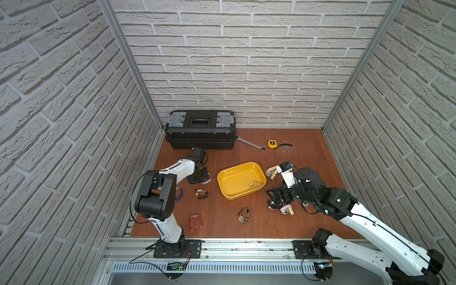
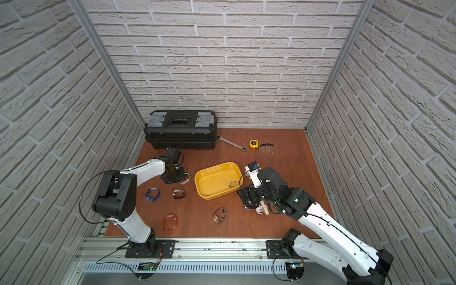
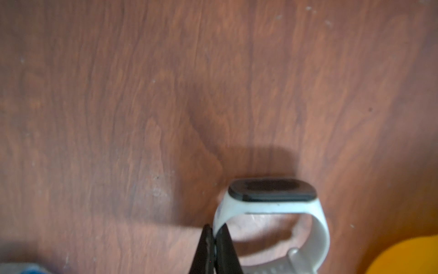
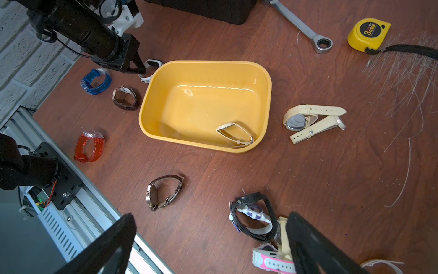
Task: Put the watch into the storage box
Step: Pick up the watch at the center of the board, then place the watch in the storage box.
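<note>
Nearest us on the worktop (image 1: 308,158), at 7 o'clock from the storage box (image 1: 237,196), lay an orange see-through watch (image 1: 195,222). At 6 o'clock a brown-strapped watch (image 1: 243,215) lay on its side. At 4 o'clock the right pincer (image 4: 211,214) hung over a heap of watches (image 4: 251,220), its jaws spread wide with nothing between them.

Farther in, at 8 o'clock, sat a small dark-brown watch (image 1: 201,193), and beyond it a blue watch (image 2: 152,195) lay close to the left arm.

The yellow storage box stood mid-worktop, and a slim gold watch (image 4: 225,126) lay inside against its 4 o'clock corner.

At 9 o'clock, just outside the box wall, the left pincer (image 3: 214,230) was clenched on the strap of the white-strapped watch (image 3: 272,208). Its black face was turned sideways. We could not tell whether that watch touched the wood.

At 3 o'clock a cream watch (image 4: 295,122) lay unbuckled.

Farthest back, a wrench (image 1: 250,143) lay at 12 o'clock and a yellow tape measure (image 4: 368,33) at 1 o'clock. A black toolbox (image 1: 201,135) stood against the wall at 11 o'clock.
</note>
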### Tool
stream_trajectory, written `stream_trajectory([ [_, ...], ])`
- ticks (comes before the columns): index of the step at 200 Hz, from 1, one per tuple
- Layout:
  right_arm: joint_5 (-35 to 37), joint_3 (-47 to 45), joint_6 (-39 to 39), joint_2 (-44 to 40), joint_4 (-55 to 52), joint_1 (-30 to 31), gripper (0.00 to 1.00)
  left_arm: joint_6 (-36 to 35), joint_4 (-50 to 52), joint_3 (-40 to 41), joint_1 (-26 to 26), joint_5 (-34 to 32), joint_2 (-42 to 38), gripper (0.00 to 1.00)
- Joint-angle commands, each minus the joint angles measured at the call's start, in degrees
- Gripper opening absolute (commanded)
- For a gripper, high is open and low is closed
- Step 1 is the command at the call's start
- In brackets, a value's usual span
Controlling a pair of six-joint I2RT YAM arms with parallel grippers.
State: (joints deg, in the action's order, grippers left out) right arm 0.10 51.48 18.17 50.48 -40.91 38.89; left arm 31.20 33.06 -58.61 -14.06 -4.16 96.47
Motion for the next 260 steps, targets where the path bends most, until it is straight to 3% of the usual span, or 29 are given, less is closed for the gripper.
stream_trajectory([
  [1,0.1,0.7,2.9,2.1,1.8,-3.0,1.00,-1.2,7.2,-5.1,-3.3,-2.8,-7.5,0.00],
  [48,-7.5,0.8,6.3,12.4,2.9,-19.0,1.00,0.5,16.3,-17.6,-18.5,-4.7,-9.9,0.00],
  [97,-11.4,4.2,4.2,18.9,3.6,-22.2,1.00,4.1,14.2,-21.8,-26.3,-3.4,2.1,0.00],
  [148,-10.5,3.2,2.7,16.8,2.4,-22.3,1.00,4.6,11.3,-21.8,-25.2,-6.0,10.4,0.00],
  [201,-9.5,1.3,3.0,17.3,2.0,-22.2,1.00,1.7,8.7,-16.9,-20.8,-7.9,10.1,0.00],
  [260,-8.7,1.8,4.2,19.9,3.1,-22.3,1.00,-4.4,6.1,-17.4,-16.9,-9.0,12.5,0.03],
])
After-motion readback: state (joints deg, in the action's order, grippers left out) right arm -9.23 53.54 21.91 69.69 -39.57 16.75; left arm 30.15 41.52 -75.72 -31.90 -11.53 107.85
